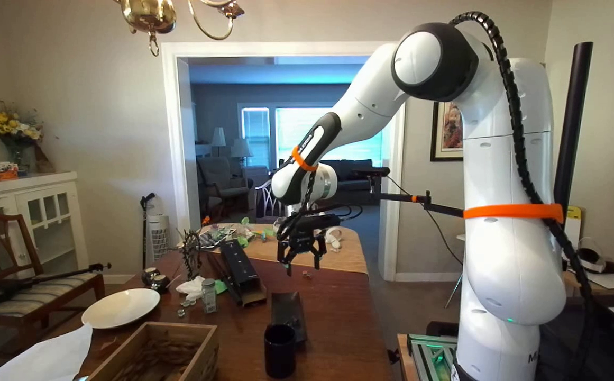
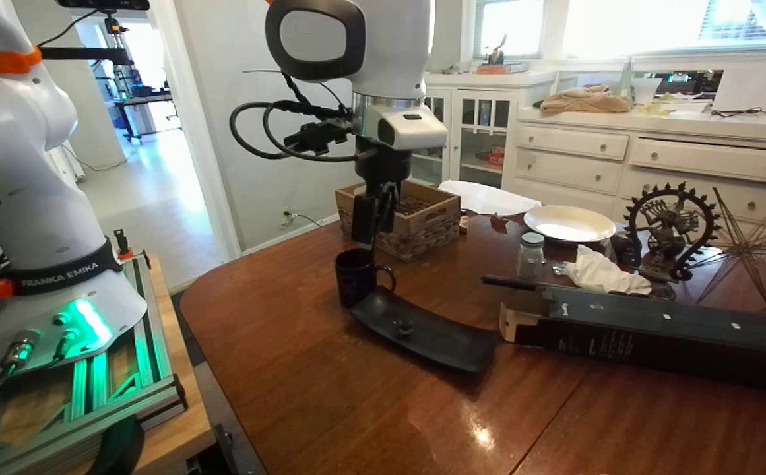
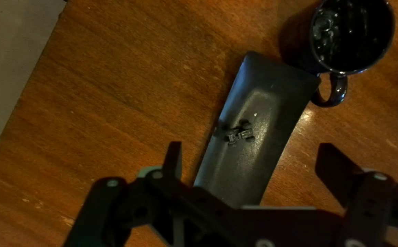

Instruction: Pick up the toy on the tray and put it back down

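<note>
The toy is a tiny dark vehicle with wheels (image 3: 240,133), lying near the middle of the long black curved tray (image 3: 231,178) in the wrist view. In an exterior view the toy (image 2: 404,326) is a small dark lump on the tray (image 2: 458,343). The tray (image 1: 285,302) also shows in an exterior view, where the toy is hard to make out. My gripper (image 3: 250,149) is open and empty, its fingers wide apart. It hangs well above the table, apart from toy and tray, pointing down in both exterior views (image 1: 303,261) (image 2: 373,227).
A dark mug (image 3: 353,37) stands touching or very close to one tray end, its handle beside the corner. A long black box (image 2: 653,330) lies beyond the other end. A wooden basket (image 2: 445,218), glass jar (image 2: 530,257), white plate (image 2: 571,224) and dark statue (image 2: 670,224) stand farther off.
</note>
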`<state>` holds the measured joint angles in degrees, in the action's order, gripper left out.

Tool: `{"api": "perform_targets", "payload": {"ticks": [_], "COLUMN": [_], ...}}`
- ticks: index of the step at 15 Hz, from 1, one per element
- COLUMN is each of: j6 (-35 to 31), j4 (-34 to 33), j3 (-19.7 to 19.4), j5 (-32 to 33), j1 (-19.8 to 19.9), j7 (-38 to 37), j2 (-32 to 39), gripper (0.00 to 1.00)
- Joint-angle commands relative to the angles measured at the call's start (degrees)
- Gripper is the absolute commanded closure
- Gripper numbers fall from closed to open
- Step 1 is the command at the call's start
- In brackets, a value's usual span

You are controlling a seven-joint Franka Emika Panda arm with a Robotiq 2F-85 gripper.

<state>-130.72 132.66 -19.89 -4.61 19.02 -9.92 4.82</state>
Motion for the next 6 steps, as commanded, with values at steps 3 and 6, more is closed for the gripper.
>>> {"api": "perform_targets", "payload": {"ticks": [3,6], "j6": [-2.04,-0.93], "j4": [2.84,1.05], "j3": [-0.07,0.07], "j5": [0.73,0.11], "j1": [0.43,0.31], "j7": [4.66,3.53], "j2": [-1.96,-0.3], "gripper": [0.0,0.0]}}
